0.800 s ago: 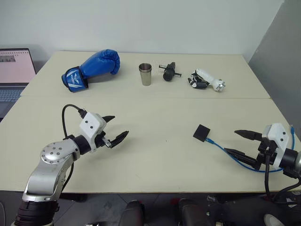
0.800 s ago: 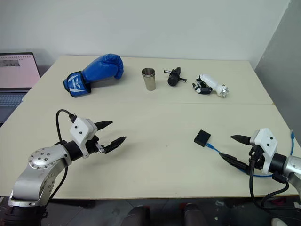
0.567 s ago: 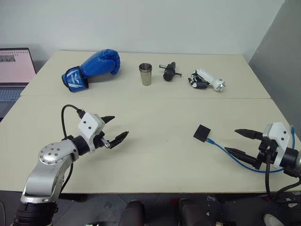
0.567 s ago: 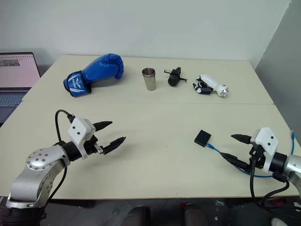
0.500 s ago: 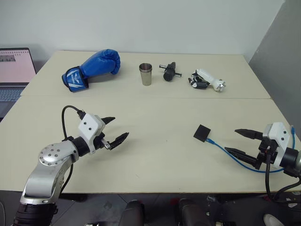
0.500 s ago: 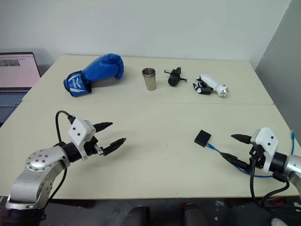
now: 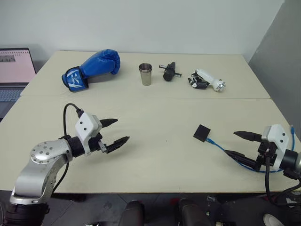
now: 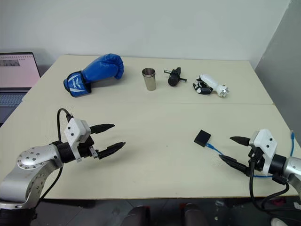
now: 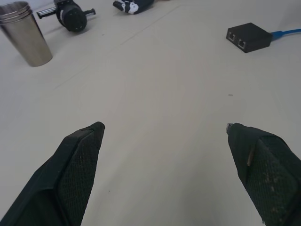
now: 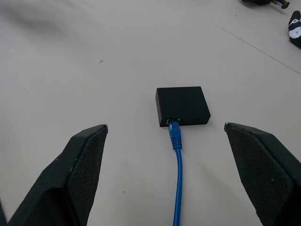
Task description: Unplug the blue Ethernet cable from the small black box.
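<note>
The small black box [image 7: 202,133] lies flat on the beige table, right of centre. The blue Ethernet cable [image 10: 178,181] is plugged into the box's near side and runs toward the table's right front corner. My right gripper [image 7: 237,143] hovers open just right of the box, its fingers [image 10: 79,174] pointing at it with the cable between them. Over the left part of the table my left gripper [image 7: 115,132] stands open and empty. In the left wrist view the box [image 9: 248,37] shows far off, two sockets facing the camera.
Along the back of the table [image 7: 155,113] lie a blue boxing glove [image 7: 92,68], a steel cup [image 7: 146,74], a black cylindrical tool [image 7: 168,71] and a white-and-black device [image 7: 206,80]. A laptop [image 7: 14,70] stands off the left edge. A grey wall panel borders the right side.
My left gripper has sunk a little and drawn slightly back toward the table's front edge. The right gripper, box and cable have stayed put.
</note>
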{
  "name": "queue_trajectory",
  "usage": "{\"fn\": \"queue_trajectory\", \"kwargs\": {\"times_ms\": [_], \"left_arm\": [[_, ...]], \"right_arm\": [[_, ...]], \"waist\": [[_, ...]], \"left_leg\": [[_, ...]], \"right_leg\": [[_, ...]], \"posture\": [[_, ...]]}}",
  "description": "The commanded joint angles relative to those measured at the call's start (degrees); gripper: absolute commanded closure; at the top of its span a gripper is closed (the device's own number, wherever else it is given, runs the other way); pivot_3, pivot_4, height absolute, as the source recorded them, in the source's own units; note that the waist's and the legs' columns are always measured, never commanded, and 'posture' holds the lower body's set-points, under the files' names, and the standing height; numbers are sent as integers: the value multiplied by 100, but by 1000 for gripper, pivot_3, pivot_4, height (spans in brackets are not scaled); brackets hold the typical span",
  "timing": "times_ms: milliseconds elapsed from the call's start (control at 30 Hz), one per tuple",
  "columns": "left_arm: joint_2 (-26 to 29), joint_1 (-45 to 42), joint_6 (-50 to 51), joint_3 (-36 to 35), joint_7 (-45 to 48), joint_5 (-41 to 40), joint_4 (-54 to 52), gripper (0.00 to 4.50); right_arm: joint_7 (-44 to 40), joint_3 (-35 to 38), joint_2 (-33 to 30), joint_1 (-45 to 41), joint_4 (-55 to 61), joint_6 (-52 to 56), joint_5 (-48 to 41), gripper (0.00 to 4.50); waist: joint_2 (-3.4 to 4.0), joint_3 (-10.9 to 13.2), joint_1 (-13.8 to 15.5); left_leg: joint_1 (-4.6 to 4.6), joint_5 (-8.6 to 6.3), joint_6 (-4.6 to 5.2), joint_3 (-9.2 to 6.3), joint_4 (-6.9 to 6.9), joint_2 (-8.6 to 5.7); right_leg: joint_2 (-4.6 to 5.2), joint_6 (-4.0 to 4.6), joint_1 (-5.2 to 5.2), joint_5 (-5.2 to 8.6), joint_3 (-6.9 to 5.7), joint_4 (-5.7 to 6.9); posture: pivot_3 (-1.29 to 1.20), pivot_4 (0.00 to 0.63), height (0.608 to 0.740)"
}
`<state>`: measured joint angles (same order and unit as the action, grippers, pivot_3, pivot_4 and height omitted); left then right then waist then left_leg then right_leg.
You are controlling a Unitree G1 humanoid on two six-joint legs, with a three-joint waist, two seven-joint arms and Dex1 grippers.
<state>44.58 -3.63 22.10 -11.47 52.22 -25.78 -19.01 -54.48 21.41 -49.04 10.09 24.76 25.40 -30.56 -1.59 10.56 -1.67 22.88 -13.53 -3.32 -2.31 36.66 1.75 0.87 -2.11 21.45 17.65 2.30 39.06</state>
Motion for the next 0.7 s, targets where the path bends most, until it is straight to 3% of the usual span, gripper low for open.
{"fn": "queue_trajectory", "kwargs": {"times_ms": [33,167,400,700], "left_arm": [[446,0,246,-11,572,-431,-633,63],[726,-38,410,147,963,-657,-943,63],[754,-179,551,466,1180,-780,-1058,63],[801,112,583,484,1420,-1011,-1370,63]], "right_arm": [[271,-25,-45,-171,193,330,-64,279],[576,-573,-48,-582,-11,639,256,279],[665,-1558,155,-1392,-1005,470,864,279],[687,-2050,575,-2084,-2080,67,1380,279]], "waist": [[-1,0,0],[1,1,-7],[3,2,-5],[16,11,-11]], "left_leg": [[1,0,0,-1,0,0],[-2,0,0,3,0,1],[0,0,0,2,1,0],[2,0,1,11,1,1]], "right_leg": [[0,1,0,0,0,-1],[0,0,1,0,2,-1],[-2,0,1,-1,2,-2],[-2,5,9,-5,4,-1]], "posture": [[0,150,740],[0,150,740],[0,150,740],[0,150,740]]}}
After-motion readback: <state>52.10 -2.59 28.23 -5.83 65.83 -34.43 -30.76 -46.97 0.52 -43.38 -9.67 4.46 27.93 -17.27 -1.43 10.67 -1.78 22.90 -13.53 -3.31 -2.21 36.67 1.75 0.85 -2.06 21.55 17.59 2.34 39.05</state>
